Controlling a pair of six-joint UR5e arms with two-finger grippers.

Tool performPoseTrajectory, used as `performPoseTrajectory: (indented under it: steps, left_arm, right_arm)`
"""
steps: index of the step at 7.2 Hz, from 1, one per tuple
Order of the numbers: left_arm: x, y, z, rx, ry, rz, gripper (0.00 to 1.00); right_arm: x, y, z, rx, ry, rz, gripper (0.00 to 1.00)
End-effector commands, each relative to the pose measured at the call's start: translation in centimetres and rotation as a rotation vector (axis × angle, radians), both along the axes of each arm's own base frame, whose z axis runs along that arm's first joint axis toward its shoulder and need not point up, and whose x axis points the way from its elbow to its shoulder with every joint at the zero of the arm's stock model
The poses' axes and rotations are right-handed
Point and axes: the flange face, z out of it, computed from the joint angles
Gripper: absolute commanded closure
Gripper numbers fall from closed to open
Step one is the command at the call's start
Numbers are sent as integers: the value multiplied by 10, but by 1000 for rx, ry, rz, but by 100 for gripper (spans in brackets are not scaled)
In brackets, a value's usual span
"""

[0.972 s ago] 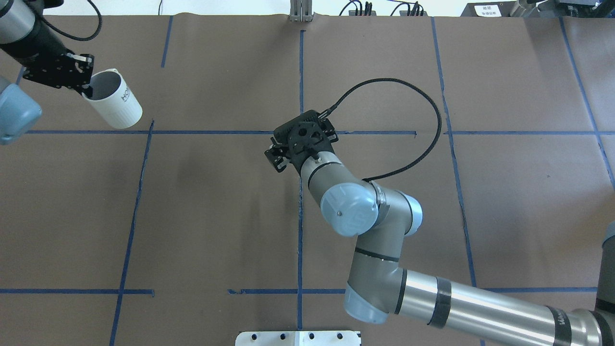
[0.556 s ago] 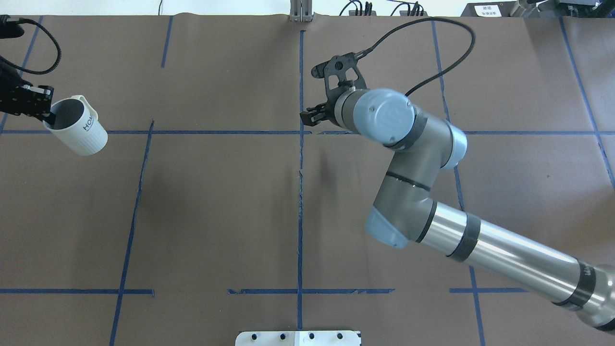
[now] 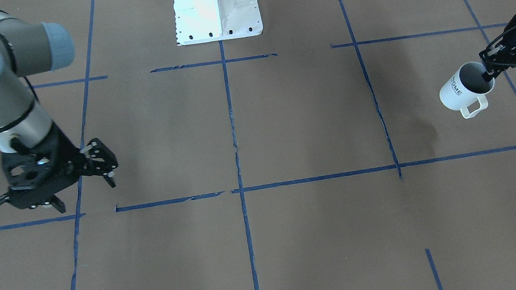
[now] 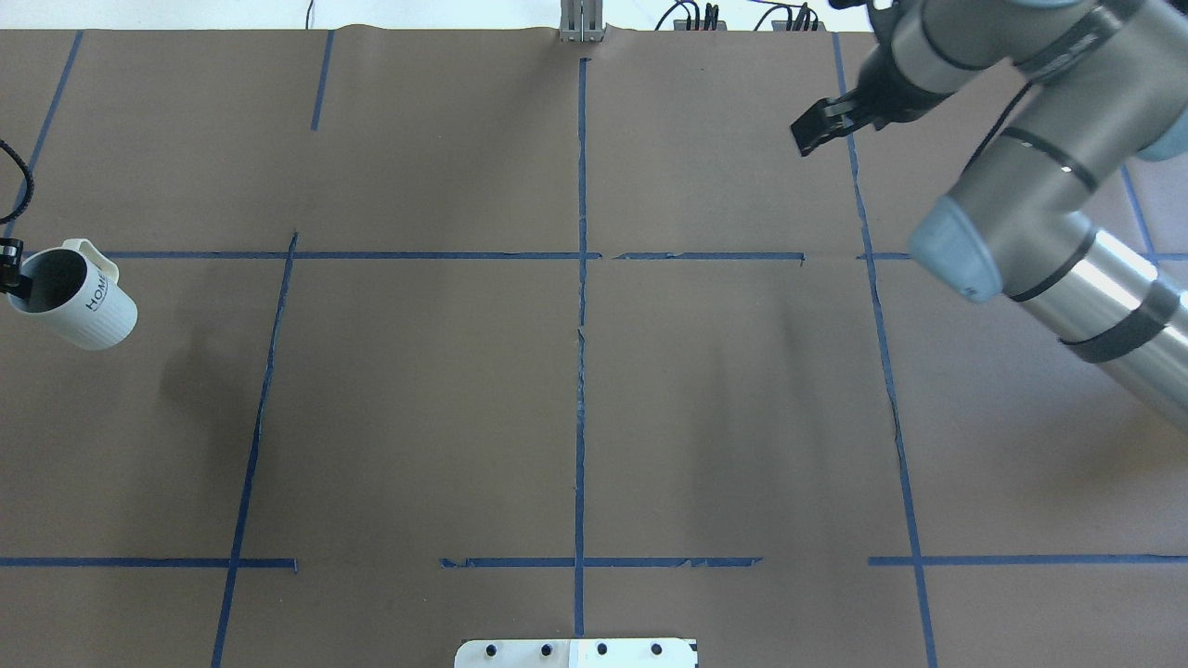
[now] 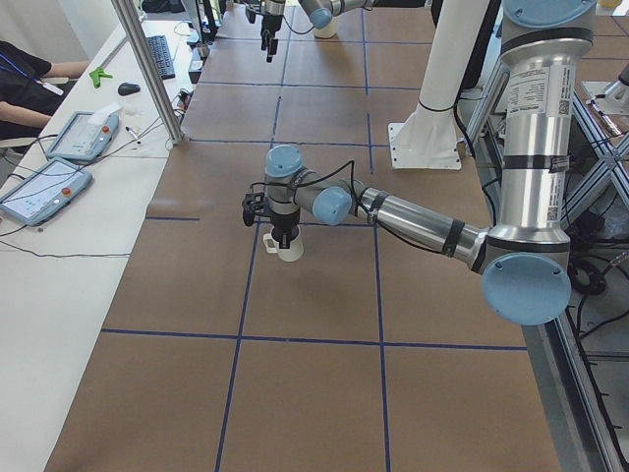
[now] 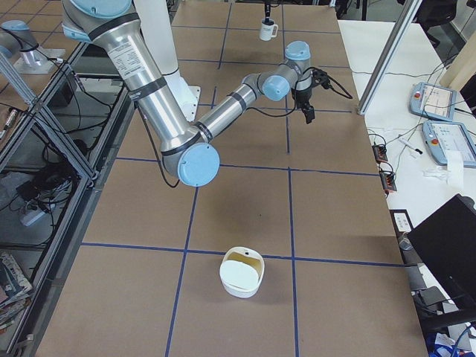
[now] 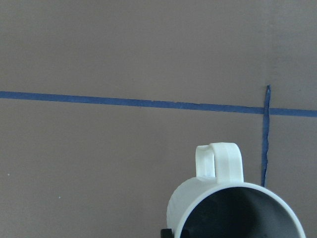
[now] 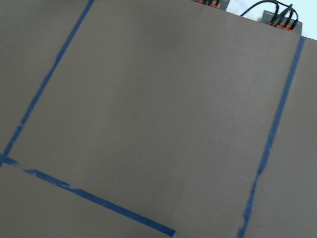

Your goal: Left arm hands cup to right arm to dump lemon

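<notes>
The cup (image 4: 82, 299) is a white ribbed mug lettered "HOME". It hangs tilted above the table at the far left of the overhead view. My left gripper (image 3: 489, 74) is shut on its rim, with one finger inside the grey interior. The handle (image 3: 475, 107) points away from the robot. The cup also shows in the left wrist view (image 7: 233, 208), where the visible inside is dark and no lemon shows. My right gripper (image 3: 104, 165) is open and empty over the table's right half, far from the cup; in the overhead view it (image 4: 817, 125) is at the far right.
Brown paper with blue tape lines covers the table (image 4: 575, 371). The robot's white base plate (image 3: 217, 17) is at the robot's edge. A white bowl (image 6: 242, 274) with a pale yellowish inside stands on the table toward the robot's right end.
My left arm has carried the cup further left and nearer the robot. My right arm has swung from the table's centre to the far right, its gripper still empty.
</notes>
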Motion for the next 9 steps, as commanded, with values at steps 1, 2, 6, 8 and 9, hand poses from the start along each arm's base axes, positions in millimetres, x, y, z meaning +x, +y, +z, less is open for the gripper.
performPoseTrajectory:
  steps: [1,2,6,8,9]
  left_arm:
    - [-1,2,19,10,-17,-9,100]
    - [1,2,27,10,-16,-7,100]
    - [43,6,49,7,38,-17,100]
    - [45,7,49,12,38,-6,99]
    - [45,7,49,14,38,-4,91]
  right_arm:
    - [101,-6,32,-76,-42,-75,0]
    - [139,-6,36,-62,-32,-97,0]
    - [195,27,114,-91,47,-163,0]
    - [199,42,132,-115,53,-162,0]
    - [199,44,137,-123,54,-162,0]
